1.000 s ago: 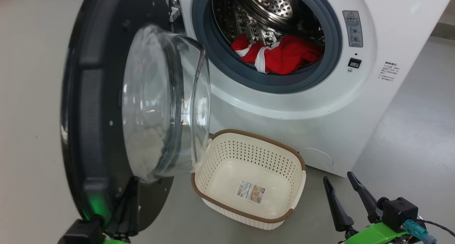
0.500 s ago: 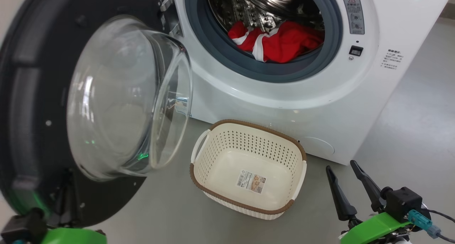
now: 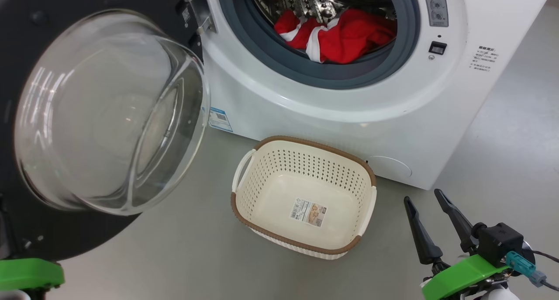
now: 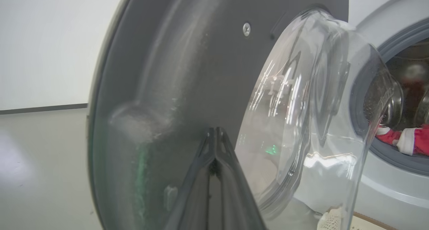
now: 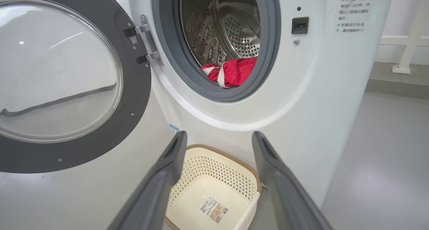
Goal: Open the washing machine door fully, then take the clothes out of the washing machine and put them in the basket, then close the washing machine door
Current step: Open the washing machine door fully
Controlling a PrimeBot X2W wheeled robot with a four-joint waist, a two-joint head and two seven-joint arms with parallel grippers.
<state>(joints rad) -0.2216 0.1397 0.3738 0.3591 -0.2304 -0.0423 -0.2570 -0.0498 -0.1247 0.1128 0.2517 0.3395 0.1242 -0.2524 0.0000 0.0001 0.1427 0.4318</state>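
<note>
Left end effector pinched together, tips against the door's inner face, apparently to shove it wide; right end effector spread, low near the basket, likely poised for the clothes heaped at the drum's front lip.

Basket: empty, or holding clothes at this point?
Empty. The basket has a bare bottom with a sticker; the red clothes lie in the drum.

The washing machine door runs off the head view's left edge; printed labels are unreadable.
</note>
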